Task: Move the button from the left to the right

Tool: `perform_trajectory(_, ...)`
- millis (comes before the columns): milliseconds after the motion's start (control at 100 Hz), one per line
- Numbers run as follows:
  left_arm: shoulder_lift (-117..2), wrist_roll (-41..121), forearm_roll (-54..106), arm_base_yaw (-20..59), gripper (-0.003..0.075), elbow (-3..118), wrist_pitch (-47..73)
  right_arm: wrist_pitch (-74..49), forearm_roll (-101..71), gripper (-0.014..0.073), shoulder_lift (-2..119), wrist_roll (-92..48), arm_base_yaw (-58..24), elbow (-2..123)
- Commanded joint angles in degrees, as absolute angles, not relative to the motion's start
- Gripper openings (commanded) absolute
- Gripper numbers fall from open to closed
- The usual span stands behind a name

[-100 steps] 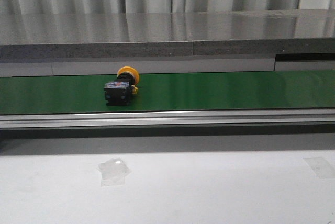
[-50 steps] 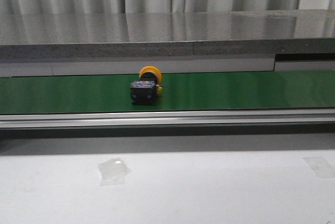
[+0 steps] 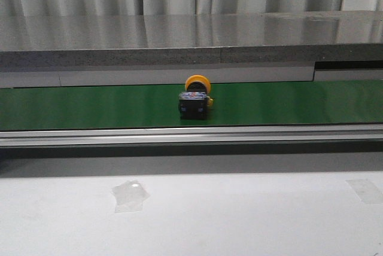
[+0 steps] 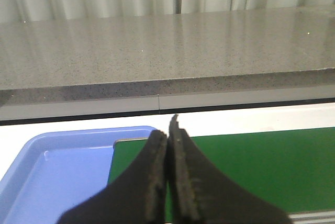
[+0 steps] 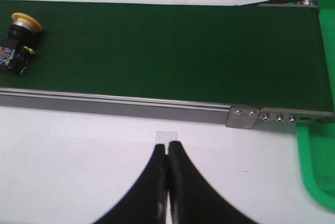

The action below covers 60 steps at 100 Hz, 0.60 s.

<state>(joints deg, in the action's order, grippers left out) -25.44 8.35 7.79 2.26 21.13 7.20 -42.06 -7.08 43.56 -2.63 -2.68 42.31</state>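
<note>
The button (image 3: 195, 98), with a yellow-orange cap and black body, lies on its side on the green conveyor belt (image 3: 287, 103), near the middle in the front view. It also shows in the right wrist view (image 5: 17, 43), far from my right gripper (image 5: 167, 148), which is shut and empty over the white table. My left gripper (image 4: 168, 132) is shut and empty above the belt's left end, by a blue tray (image 4: 57, 166). The button is not in the left wrist view. Neither gripper shows in the front view.
A green tray (image 5: 316, 145) sits at the belt's right end. An aluminium rail (image 3: 191, 134) runs along the belt's near side. A grey stone ledge (image 3: 191, 43) lies behind the belt. Tape patches (image 3: 130, 194) lie on the white table.
The button has travelled to the right along the belt, from left of centre to about the middle. The grippers are not visible in the earlier frames.
</note>
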Motion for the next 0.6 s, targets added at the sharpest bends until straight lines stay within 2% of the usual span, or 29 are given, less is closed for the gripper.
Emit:
perform_trajectory(0, -25.74, 8.38, 8.29, 2.73, -0.002, 22.77, 2.3, -39.31, -7.43, -0.0068, 44.63, -3.0, -2.6, 44.39)
perform_trajectory(100, -25.74, 8.38, 8.29, 2.73, -0.002, 22.77, 2.3, -39.57, -7.37, -0.0051, 45.08, -3.05, -2.6, 44.39)
perform_trajectory(170, -25.74, 8.38, 8.29, 2.73, -0.002, 22.77, 2.3, -39.83, -7.37, 0.002, 45.1, -3.05, -2.6, 44.39)
perform_trajectory(220, -25.74, 8.38, 8.29, 2.73, -0.002, 22.77, 2.3, -39.83, -7.37, 0.0111, 45.1, -3.05, -2.6, 44.39)
perform_trajectory(340, -25.74, 8.38, 8.29, 2.73, -0.002, 22.77, 2.3, -39.85, -7.43, 0.0438, 45.1, -3.05, -2.6, 44.39)
perform_trajectory(400, -25.74, 8.38, 8.29, 2.73, -0.002, 22.77, 2.3, -39.57, -7.43, 0.0567, 45.1, -3.05, -2.6, 44.39)
perform_trajectory(480, -25.74, 8.38, 8.29, 2.73, -0.002, 22.77, 2.3, -39.52, -8.65, 0.0645, 45.1, -3.05, -2.6, 44.39)
perform_trajectory(590, -25.74, 8.38, 8.29, 2.73, -0.002, 22.77, 2.3, -39.47, -9.95, 0.0645, 45.91, -3.05, -2.6, 44.52)
